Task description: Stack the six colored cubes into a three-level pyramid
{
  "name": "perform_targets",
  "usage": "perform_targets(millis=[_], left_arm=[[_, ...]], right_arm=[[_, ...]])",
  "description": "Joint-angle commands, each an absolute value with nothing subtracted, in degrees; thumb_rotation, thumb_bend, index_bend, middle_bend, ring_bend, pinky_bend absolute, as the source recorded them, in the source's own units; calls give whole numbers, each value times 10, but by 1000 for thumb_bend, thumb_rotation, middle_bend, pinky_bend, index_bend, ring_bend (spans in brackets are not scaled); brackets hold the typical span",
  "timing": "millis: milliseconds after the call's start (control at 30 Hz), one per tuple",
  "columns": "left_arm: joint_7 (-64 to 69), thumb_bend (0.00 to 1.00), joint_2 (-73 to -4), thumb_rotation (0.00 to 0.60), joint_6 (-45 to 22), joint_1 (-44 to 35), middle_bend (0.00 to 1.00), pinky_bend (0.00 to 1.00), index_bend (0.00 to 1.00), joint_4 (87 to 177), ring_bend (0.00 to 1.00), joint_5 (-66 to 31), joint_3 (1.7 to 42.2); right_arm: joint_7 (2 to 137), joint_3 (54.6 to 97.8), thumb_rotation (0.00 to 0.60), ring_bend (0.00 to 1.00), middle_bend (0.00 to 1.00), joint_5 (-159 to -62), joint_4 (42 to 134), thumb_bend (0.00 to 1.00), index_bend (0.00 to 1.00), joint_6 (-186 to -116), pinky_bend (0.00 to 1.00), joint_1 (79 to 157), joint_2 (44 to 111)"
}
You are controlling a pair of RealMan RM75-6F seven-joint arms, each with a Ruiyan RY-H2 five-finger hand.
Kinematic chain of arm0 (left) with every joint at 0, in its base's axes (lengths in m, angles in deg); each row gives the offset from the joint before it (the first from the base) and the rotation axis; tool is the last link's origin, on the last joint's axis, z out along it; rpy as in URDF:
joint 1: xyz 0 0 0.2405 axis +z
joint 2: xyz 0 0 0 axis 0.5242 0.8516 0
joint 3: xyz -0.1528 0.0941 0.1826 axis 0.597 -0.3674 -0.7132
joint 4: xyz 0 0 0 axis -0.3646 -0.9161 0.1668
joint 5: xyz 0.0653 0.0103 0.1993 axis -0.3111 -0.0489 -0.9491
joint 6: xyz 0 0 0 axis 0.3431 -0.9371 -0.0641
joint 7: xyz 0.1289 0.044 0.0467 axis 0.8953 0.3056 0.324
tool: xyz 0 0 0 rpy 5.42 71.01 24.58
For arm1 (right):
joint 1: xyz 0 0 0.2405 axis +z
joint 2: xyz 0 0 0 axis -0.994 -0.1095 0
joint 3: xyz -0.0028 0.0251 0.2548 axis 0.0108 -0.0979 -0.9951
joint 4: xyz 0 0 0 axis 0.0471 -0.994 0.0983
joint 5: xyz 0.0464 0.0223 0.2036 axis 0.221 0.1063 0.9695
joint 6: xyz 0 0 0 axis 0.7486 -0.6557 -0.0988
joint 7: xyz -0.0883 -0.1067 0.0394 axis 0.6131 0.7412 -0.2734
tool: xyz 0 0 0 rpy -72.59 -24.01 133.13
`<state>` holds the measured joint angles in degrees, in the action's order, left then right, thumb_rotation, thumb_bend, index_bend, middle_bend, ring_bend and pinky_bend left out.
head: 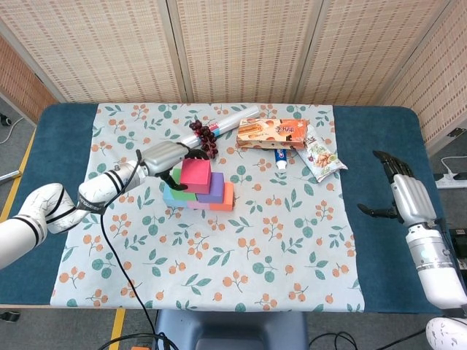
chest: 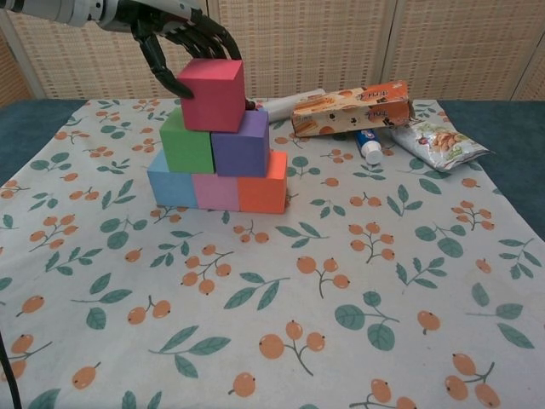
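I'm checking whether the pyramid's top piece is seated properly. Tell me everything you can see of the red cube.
The red cube is a plain, matte, crimson block that looks like foam, with slightly soft edges. It forms the top level, resting on the green cube and the purple cube, straddling their seam and sitting roughly level, turned slightly relative to them. The left hand curls over its rear and left side, a dark fingertip against its left face; whether it grips the cube cannot be told.
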<state>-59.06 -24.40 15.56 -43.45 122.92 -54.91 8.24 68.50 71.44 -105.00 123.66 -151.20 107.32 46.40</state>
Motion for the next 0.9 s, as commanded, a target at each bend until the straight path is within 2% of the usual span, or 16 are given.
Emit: perform_targets(millis=[33, 233, 433, 900], left_arm=[[-592, 292, -245, 600, 157, -436, 336, 197, 366, 1228, 245, -549, 80], [-596, 294, -248, 600, 158, -440, 315, 187, 359, 1223, 222, -550, 74], [-598, 295, -249, 600, 156, -441, 272, 174, 309, 1222, 180, -550, 69], [-596, 295, -245, 600, 152, -440, 82, 127, 134, 1228, 19, -549, 60]], right_arm=[[685, 714, 600, 0, 37, -1050, 1236, 74, 0, -1511, 0, 1073, 464], [683, 714, 600, 0, 37, -1049, 1234, 74, 0, -1508, 0, 1074, 465], [683, 713, 600, 0, 37, -1048, 1235, 74, 0, -1509, 0, 1073, 463], [674, 712, 600, 0, 37, -1051, 1236, 74, 0, -1508, 0, 1070, 462]])
